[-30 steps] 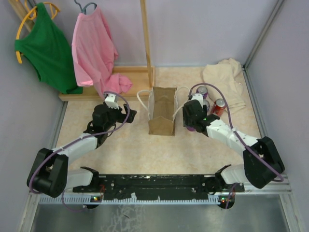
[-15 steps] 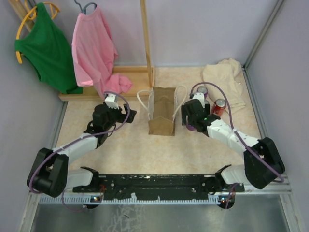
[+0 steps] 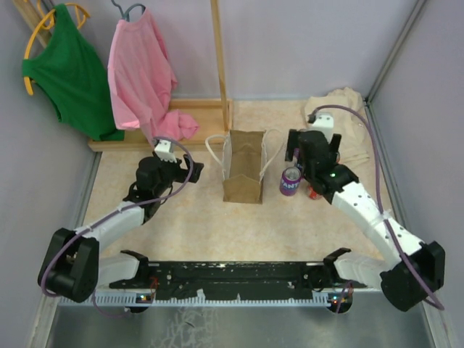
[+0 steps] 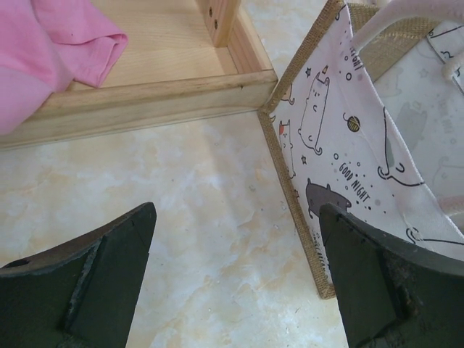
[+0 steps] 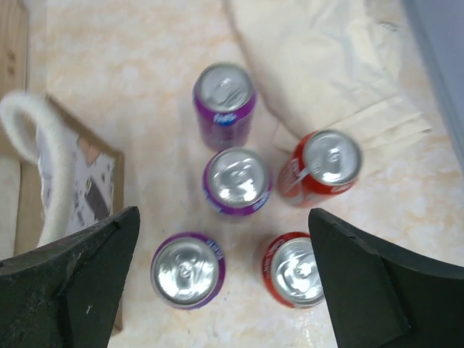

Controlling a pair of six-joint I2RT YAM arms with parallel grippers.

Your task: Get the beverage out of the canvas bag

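Note:
The tan canvas bag (image 3: 243, 172) with white loop handles stands upright mid-table; its printed side (image 4: 341, 138) shows in the left wrist view, and its inside is partly visible. A purple beverage can (image 3: 290, 180) stands just right of the bag, free of any grip. It is the lower left can (image 5: 187, 270) in the right wrist view. My right gripper (image 3: 313, 159) hovers open above the cans, its fingers wide apart (image 5: 223, 217) and holding nothing. Left of the bag, my left gripper (image 3: 176, 172) hangs open over bare table (image 4: 238, 217).
Several more purple and red cans stand right of the bag, such as a red can (image 5: 293, 270) and a purple can (image 5: 237, 181). A cream cloth (image 3: 337, 116) lies behind them. A wooden rack base (image 4: 145, 94) with a pink garment (image 3: 141, 72) stands at back left.
My right gripper has opened and let go of the purple can, which now stands beside the bag. That gripper has lifted and drawn back to the right. The left gripper shifted slightly.

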